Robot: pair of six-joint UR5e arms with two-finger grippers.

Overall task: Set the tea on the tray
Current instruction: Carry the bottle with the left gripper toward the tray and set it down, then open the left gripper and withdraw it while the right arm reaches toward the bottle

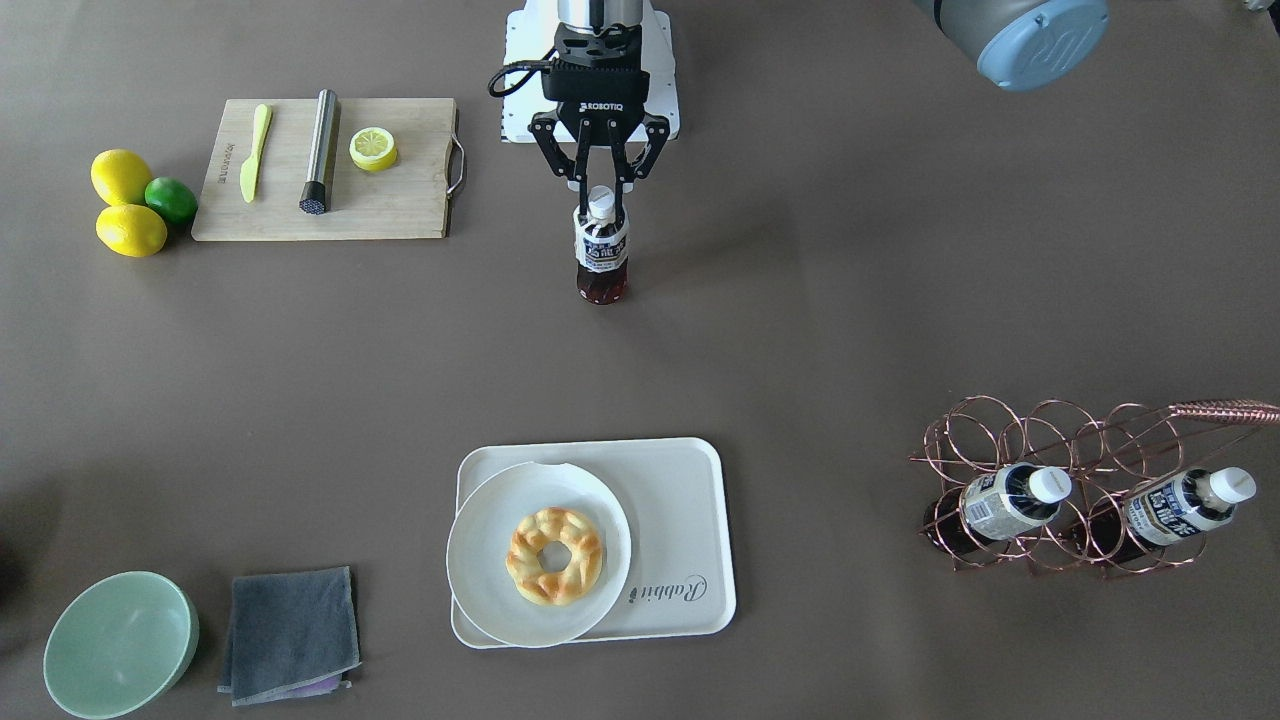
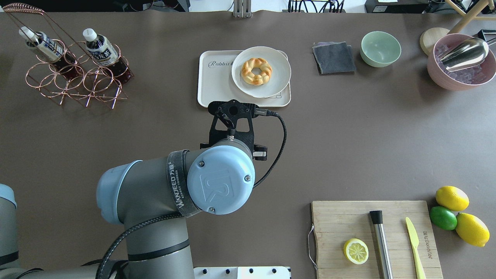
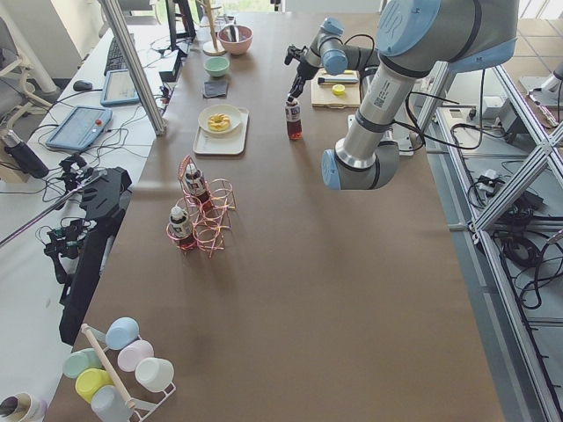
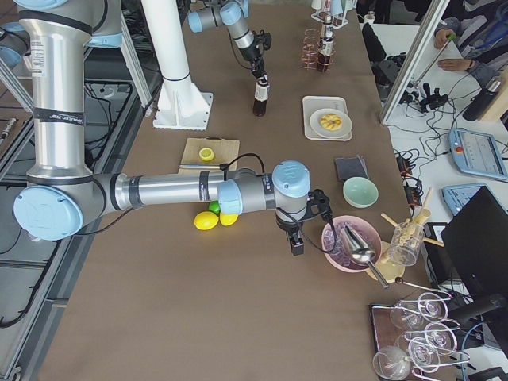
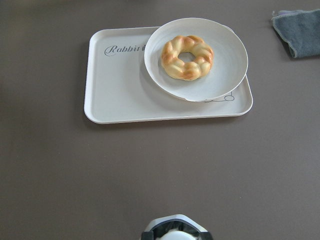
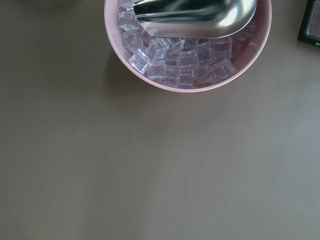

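Front view, left gripper (image 1: 600, 200) jaws clenched on neck of tea (image 1: 601, 255), bottle upright, cap skyward, mid table (image 1: 850, 300), well short of tray (image 1: 685, 480) (overhead hides it beneath left arm (image 2: 217, 182)), right gripper (image 4: 295, 240) jaws, cannot tell.

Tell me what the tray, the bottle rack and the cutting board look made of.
Tray: likely plastic, cream, smooth and matte, with a moulded rounded rim.
Bottle rack: metal wire with a shiny copper-coloured finish, bent into thin rings.
Cutting board: wood, perhaps bamboo, pale with visible grain strips.
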